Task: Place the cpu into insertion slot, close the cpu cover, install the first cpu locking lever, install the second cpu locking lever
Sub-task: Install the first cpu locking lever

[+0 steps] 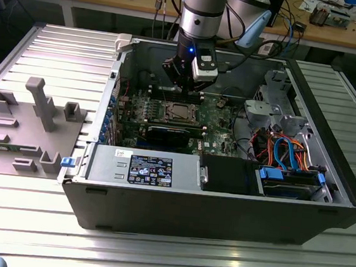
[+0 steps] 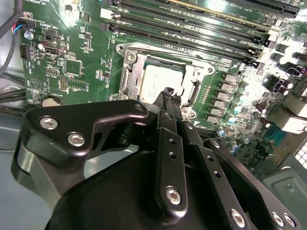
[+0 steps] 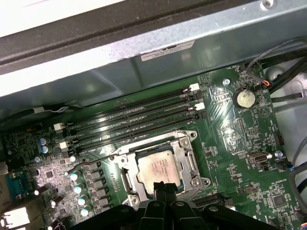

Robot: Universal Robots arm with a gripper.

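- The gripper (image 2: 168, 92) hangs inside the open computer case (image 1: 221, 208), its fingers pressed together with nothing between them, tips just above the near edge of the cpu (image 3: 156, 167).
- The cpu lies flat in the insertion slot (image 3: 125, 181) on the green board (image 3: 240, 158).
- The cpu cover (image 3: 191, 160) frames the chip.
- Long memory slots (image 3: 134, 122) run just beside the socket's far edge.
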